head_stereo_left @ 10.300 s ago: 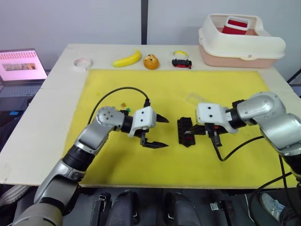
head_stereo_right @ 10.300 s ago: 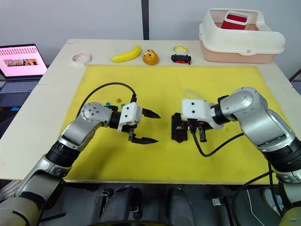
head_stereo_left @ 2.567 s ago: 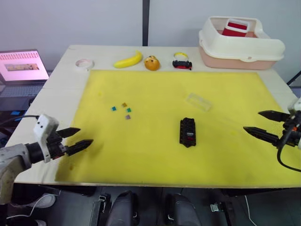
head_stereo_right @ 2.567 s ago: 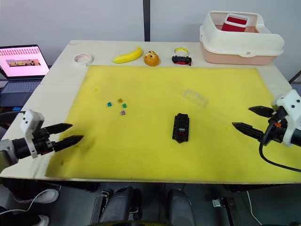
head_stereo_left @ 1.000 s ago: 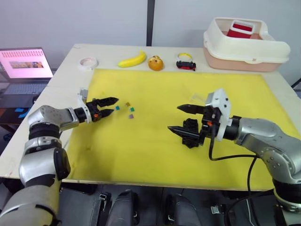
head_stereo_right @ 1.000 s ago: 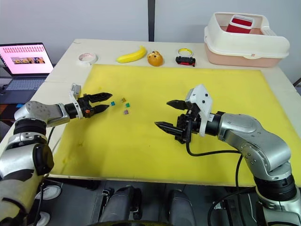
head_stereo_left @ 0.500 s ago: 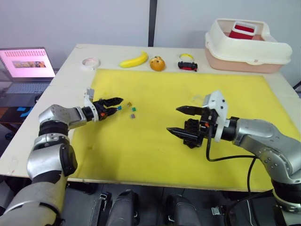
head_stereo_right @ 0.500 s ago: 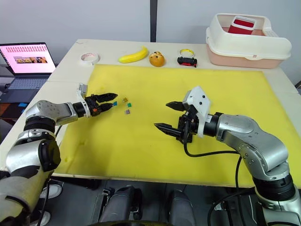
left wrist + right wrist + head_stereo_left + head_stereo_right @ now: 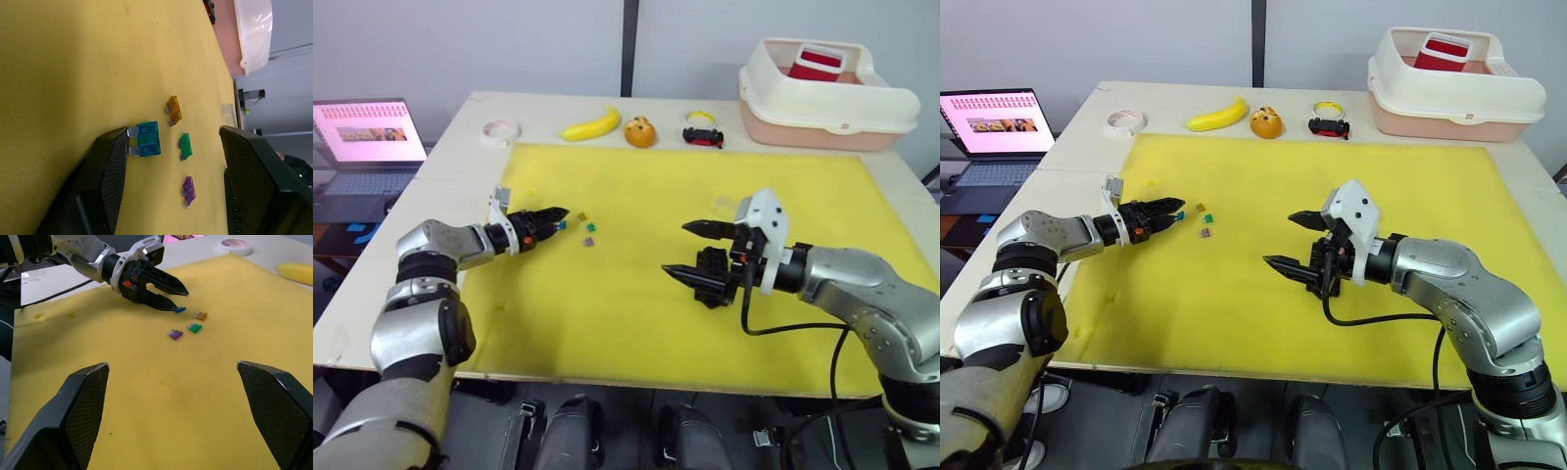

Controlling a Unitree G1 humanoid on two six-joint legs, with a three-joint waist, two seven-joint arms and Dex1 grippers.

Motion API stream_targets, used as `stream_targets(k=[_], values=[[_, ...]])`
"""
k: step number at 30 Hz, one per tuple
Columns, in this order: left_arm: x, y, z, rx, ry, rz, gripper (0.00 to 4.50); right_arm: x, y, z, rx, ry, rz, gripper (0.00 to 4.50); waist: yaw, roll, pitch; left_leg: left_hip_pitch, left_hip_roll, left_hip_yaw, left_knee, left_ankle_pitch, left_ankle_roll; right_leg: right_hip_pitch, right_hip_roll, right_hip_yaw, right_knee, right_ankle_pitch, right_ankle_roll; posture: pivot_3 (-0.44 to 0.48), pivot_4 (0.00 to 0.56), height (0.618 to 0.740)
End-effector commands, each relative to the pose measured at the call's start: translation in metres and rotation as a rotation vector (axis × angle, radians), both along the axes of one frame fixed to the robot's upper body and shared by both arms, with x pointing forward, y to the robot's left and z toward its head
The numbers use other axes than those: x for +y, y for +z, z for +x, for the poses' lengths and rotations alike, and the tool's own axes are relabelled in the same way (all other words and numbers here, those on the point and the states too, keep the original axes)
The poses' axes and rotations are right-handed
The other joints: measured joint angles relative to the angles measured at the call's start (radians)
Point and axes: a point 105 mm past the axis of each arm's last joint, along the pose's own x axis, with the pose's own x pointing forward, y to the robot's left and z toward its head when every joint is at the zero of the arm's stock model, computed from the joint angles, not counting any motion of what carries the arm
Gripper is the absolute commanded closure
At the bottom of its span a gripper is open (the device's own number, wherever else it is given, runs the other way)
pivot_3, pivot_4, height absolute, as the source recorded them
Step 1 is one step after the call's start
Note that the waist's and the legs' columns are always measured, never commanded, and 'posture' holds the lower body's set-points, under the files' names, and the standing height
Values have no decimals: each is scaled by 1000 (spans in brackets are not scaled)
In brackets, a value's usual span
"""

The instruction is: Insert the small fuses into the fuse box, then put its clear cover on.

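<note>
The left tool lies low over the yellow mat, its fingers spread a little, tips at the blue fuse. In the left wrist view one finger touches that fuse's metal legs, while the other finger stands well apart, so nothing is gripped. Just beyond the blue fuse lie the orange fuse, the green fuse and the purple fuse, close together but apart from each other. The right tool hovers released, fingers wide apart, just beside the black fuse box near the middle of the mat. The clear cover lies on the mat a little beyond the right tool. A cream bin sits at the bench's far right corner.
</note>
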Motion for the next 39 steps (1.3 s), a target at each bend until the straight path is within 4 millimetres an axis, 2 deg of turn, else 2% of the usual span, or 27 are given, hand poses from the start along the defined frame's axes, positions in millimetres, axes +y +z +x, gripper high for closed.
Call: stream_targets(k=[1,3,6,7,11,15,17,22,23,27,32,34,39], values=[[-11,-18,-5,57,-28,21,1944,0,10,-4,-58,11,-11,0,0,0,0,0,0,0,0,0,0,0,0,0,0,0,0,0,150,740],[-5,-21,-6,57,-14,39,2675,-1,9,-4,-58,8,-15,0,-2,0,0,0,0,0,0,0,0,0,0,0,0,0,0,0,150,740],[15,-22,-11,72,28,47,4187,-4,10,-5,-54,-2,-15,0,-7,0,0,0,0,0,0,0,0,0,0,0,0,0,0,0,150,740],[21,-22,-13,76,37,46,4446,-4,10,-6,-51,-4,-13,0,-9,0,0,0,0,0,0,0,0,0,0,0,0,0,0,0,150,740],[30,-15,-18,71,35,41,4446,-6,7,-8,-46,-8,-15,0,-33,0,0,1,1,0,-1,0,-1,-2,2,0,0,0,0,0,150,740],[32,0,-21,32,16,45,4446,-7,7,-9,-43,-11,-15,0,-39,0,0,0,1,1,-3,3,-4,-4,2,1,0,0,0,0,150,740],[31,20,-24,-34,-12,55,4446,-7,8,-9,-37,-12,-4,0,-41,0,0,0,1,1,-3,3,-5,-4,2,1,0,0,0,0,150,740],[17,85,-42,-204,-97,-27,4446,-5,15,-12,13,-11,94,0,-35,-2,1,-2,3,0,-3,3,-5,-6,2,2,0,0,0,0,150,740],[14,92,-45,-226,-110,-32,4446,-4,16,-12,23,-12,112,0,-32,-2,1,-2,3,0,-3,3,-5,-6,1,2,0,0,0,0,150,740],[-9,117,-55,-319,-181,-58,4446,2,26,-11,96,-21,267,0,-30,-2,1,-2,2,0,-2,3,-5,-4,1,2,0,0,0,0,150,740],[-59,134,-65,-456,-278,-153,4446,14,37,4,209,-81,502,0,-34,-2,1,-1,2,0,-2,3,-6,-4,1,2,1,0,0,0,150,740],[-73,135,-69,-492,-295,-188,4446,19,38,9,254,-100,572,0,-34,-2,1,-1,2,0,-2,3,-6,-5,1,3,1,0,0,0,150,740],[-91,130,-65,-440,-297,-257,4446,23,41,16,352,-141,702,0,-35,-2,1,-1,2,0,-3,4,-6,-5,1,3,1,0,0,0,150,740]])
